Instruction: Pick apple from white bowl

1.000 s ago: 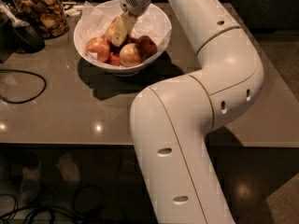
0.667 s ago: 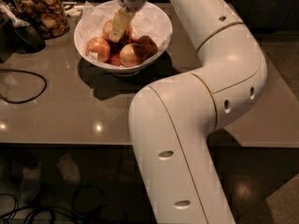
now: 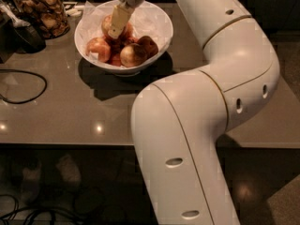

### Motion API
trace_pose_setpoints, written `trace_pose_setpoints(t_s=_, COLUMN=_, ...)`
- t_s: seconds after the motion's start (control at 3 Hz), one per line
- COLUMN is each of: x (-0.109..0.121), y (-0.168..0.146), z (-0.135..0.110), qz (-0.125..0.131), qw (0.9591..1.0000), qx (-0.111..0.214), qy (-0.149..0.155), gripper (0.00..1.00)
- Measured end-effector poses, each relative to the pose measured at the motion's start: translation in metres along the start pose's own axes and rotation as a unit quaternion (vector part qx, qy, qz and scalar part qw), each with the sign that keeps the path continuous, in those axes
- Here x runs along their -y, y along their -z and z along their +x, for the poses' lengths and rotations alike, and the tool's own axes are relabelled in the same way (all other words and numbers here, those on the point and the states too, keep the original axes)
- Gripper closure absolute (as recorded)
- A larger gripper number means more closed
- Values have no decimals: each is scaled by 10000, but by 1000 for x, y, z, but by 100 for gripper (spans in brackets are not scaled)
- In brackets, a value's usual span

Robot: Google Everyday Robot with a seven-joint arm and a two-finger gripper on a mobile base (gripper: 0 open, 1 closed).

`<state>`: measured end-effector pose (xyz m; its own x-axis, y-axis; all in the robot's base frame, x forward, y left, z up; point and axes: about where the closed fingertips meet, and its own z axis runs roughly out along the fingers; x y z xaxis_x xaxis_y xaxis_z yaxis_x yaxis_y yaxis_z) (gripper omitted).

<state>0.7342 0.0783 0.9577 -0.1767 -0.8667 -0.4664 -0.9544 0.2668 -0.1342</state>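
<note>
The white bowl [image 3: 161,27], lined with crumpled white paper, stands on the grey table at the back left. My gripper [image 3: 117,28] reaches down into it from the top of the view. A pale finger [image 3: 120,18] lies across the front of the red-orange apple [image 3: 107,26], which sits higher than the other fruit. The gripper looks shut on this apple. Several other red-yellow apples [image 3: 132,55] lie lower in the bowl. My white arm [image 3: 201,102] fills the right half of the view.
A glass jar of brown snacks [image 3: 42,11] stands left of the bowl, with a black object [image 3: 26,36] in front of it. A black cable [image 3: 21,86] loops on the table's left side. The table's front edge [image 3: 70,144] runs across the middle, with floor cables below.
The gripper has moved slightly up and left inside the bowl, and the apple behind its finger now sits higher than the others.
</note>
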Motion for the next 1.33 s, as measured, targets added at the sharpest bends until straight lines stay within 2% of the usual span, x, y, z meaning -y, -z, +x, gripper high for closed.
trace_pose_setpoints(t_s=0.33, x=-4, y=9, z=-3, qz=30, qw=9999, qx=87, qy=73, gripper=100)
trace_pose_setpoints(t_s=0.67, x=-20, y=37, z=-16, qz=19, qw=9990, qx=316, qy=317, gripper=100)
trace_pose_setpoints(t_s=1.33, x=-51, y=83, z=-32, qz=-86, qw=9939, qx=791, qy=769, gripper=100)
